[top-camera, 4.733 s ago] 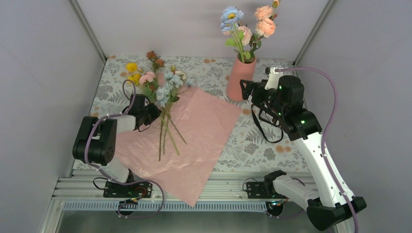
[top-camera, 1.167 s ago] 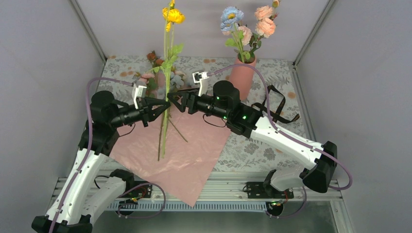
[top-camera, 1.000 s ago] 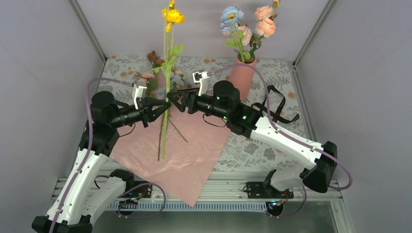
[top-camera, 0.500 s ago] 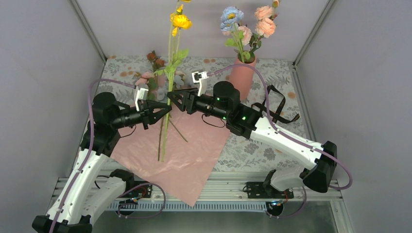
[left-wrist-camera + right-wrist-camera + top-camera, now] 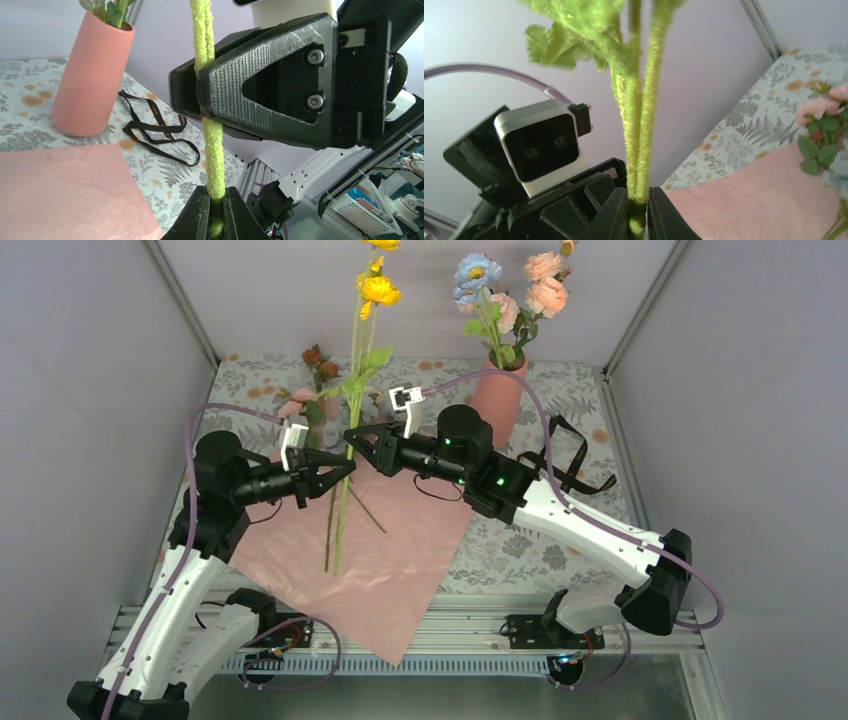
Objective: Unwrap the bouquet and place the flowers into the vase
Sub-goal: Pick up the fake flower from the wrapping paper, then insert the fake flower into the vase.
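Two grippers pinch one yellow flower's stem, holding it upright above the pink sheet.

From the top camera, the left gripper (image 5: 344, 466) and the right gripper (image 5: 351, 436) meet nose to nose on the yellow flower (image 5: 380, 288), the right one gripping just above the left. The vase (image 5: 497, 392) stands at the back right and holds blue and peach blooms (image 5: 478, 270). Loose flowers (image 5: 312, 405) lie at the far edge of the pink sheet (image 5: 400, 530). In the left wrist camera, its own fingers are closed tight on the fuzzy green stem (image 5: 216, 145), with the right gripper's jaws clamped on it higher up. A black strap (image 5: 156, 131) lies near the vase. In the right wrist camera, its fingers (image 5: 618, 212) squeeze the stem below the leaves.
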You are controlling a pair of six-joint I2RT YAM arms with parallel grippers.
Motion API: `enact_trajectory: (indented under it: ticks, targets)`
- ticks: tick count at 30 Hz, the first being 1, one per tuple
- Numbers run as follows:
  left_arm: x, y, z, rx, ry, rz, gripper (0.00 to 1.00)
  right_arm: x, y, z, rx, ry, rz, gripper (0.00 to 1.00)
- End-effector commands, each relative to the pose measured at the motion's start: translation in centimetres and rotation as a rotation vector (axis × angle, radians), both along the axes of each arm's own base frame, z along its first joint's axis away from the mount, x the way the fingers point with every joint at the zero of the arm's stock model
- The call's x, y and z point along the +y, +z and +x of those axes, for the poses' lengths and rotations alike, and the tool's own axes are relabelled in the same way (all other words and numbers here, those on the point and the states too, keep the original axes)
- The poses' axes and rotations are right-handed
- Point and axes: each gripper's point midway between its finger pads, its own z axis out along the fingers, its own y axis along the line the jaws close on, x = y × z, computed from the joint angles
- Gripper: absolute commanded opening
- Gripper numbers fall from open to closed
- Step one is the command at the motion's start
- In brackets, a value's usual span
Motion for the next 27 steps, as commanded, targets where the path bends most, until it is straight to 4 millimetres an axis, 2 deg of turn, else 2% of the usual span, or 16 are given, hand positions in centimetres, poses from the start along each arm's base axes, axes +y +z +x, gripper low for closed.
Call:
enact_trajectory:
  ticks: [1, 7, 9, 12, 19, 21, 27]
  targets:
    - [-0.4, 0.7, -1.0, -0.045, -0.058, -0.009, 0.02, 0.3, 1.2, 0.0, -0.055, 0.011, 0.016, 0.06]
    - [-0.4, 0.6, -1.1, -0.041, -0.057, 0.002, 0.04, -0.1, 1.9, -0.2, -0.102, 0.008, 0.024, 0.04]
    - [-0.3, 0.4, -0.8, -0.036, -0.048, 0.008, 0.16, -0.2, 1.9, -0.2, -0.113, 0.003, 0.023, 0.04]
    - [-0.5, 0.0, -0.4, -0.014, -0.05, 0.015, 0.28, -0.5, 1.8, 0.0, -0.122, -0.016, 0.022, 0.04]
    - [-0.5, -0.2, 0.1, -0.004, -0.04, 0.02, 0.7, -2.1, 1.5, 1.7, -0.164, -0.147, -0.013, 0.04]
    - [-0.5, -0.3, 0.1, -0.002, -0.04, 0.023, 0.78, -2.8, 1.7, 2.1, -0.185, -0.194, -0.028, 0.04]
    - [-0.3, -0.4, 0.5, -0.001, -0.01, 0.042, 0.92, -5.7, 3.0, 3.2, -0.256, -0.34, -0.064, 0.04]
